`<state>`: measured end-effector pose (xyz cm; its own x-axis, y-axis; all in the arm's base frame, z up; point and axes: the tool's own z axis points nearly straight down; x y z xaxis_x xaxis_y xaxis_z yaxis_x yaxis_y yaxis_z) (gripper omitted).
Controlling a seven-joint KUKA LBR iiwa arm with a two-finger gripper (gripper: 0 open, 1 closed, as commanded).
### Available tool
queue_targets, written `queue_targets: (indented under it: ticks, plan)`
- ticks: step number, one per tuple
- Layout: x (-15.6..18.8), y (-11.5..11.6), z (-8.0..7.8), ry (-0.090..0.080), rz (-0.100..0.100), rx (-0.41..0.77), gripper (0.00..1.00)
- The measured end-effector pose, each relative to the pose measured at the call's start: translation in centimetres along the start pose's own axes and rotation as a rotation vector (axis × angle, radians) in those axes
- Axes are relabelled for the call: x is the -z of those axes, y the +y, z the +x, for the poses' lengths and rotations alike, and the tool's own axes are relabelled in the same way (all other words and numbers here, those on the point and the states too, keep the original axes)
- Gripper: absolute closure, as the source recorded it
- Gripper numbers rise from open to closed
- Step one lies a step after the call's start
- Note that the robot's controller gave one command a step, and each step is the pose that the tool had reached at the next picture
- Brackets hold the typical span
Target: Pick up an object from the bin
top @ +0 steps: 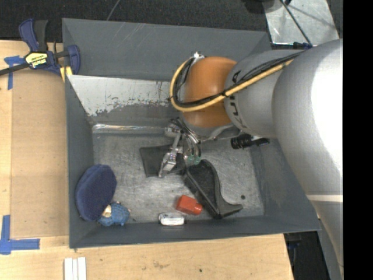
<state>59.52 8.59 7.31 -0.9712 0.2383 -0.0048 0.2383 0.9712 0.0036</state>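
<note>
View: the bin is seen from above and somewhat from one side.
Bin [81, 156]: grey metal, with sloping walls and a scuffed floor.
Arm [303, 115]: reached in from the right, with an orange cover [207, 89] at the wrist and yellow and black cables [192, 104] looped round it.
Gripper [176, 156]: lowered near the middle of the floor, at the right edge of a dark flat piece.
Claw state: whether it is released or clenched cannot be told, and nothing is seen gripped.
Dark flat piece [152, 161]: laid flat on the floor at the middle, partly under the gripper.
Black curved piece [210, 188]: laid just right of and below the gripper.
Red block [188, 205]: placed touching the curved piece's left side.
White item [171, 219]: small, laid by the front wall, just beside the red block.
Blue cap [95, 190]: rested in the front left corner.
Blue toy [114, 214]: small, set against the cap's lower edge.
</note>
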Motion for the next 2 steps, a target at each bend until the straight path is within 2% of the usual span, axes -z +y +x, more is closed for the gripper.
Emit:
queue_targets:
  ticks: [1, 2]
  plan:
    - [0.8, 0.2, -0.4, -0.013, -0.002, 0.003, 1.00]
    - [15.1, 0.9, -1.0, -0.007, 0.000, 0.065, 1.00]
